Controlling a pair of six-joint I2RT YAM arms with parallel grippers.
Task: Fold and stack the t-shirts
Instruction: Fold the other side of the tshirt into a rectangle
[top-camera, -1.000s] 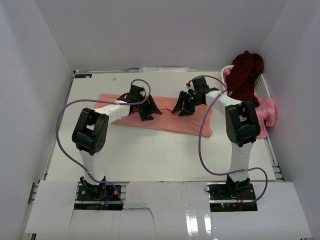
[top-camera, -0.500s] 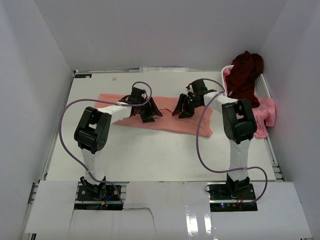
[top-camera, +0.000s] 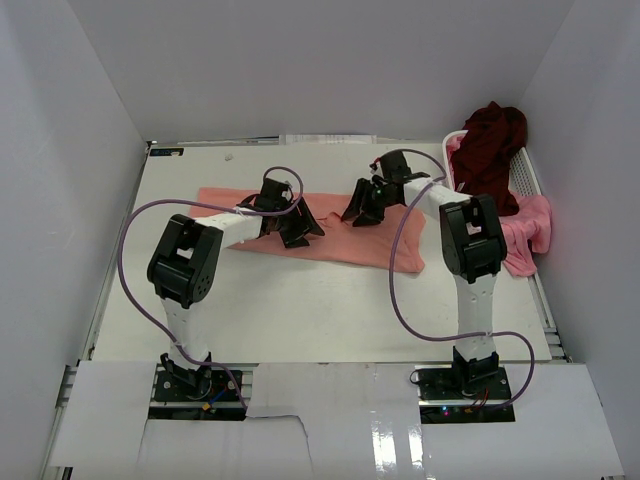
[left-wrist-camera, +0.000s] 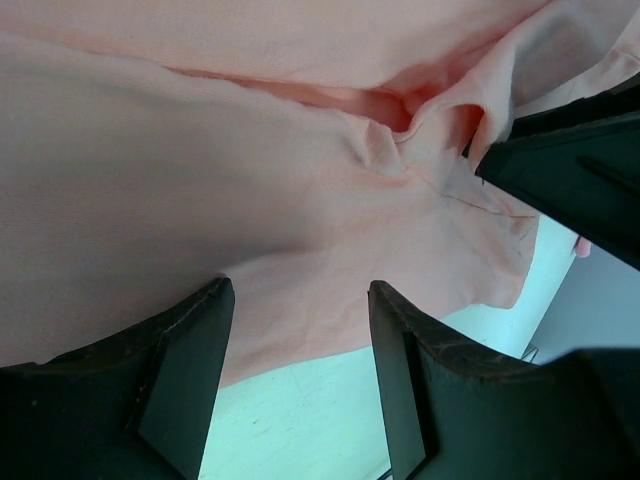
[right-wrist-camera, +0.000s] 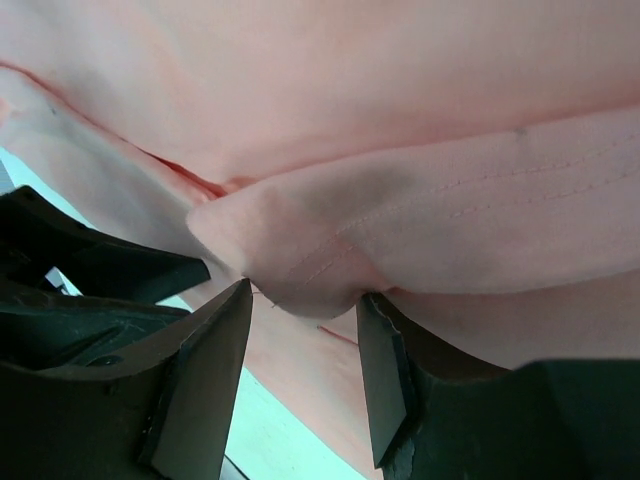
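Since a second ago, the right arm's elbow is seen drawn in toward the middle of the table (top-camera: 300, 310), and the right gripper (top-camera: 362, 207) is carried a little farther from the bases. The left gripper (top-camera: 295, 225) is found almost where it was.

Both arms are reached forward and bent down at the wrist, with the two grippers near each other over the salmon shirt (top-camera: 335, 245). That shirt is spread across the middle of the table, its long side running left to right.

In the left wrist view, the left gripper (left-wrist-camera: 300, 290) is shown with its fingers (left-wrist-camera: 190, 340) parted above the near edge of the cloth; nothing is pinched between them.

In the right wrist view, a raised fold of the salmon shirt (right-wrist-camera: 300, 250) is seen between the parted fingers (right-wrist-camera: 210, 350) of the right gripper (right-wrist-camera: 305, 290). The fold is not clamped.

At the far right, the maroon shirt (top-camera: 490, 150) is heaped on the white basket (top-camera: 525, 175), and the brighter pink shirt (top-camera: 530, 225) is draped over the basket's near side.
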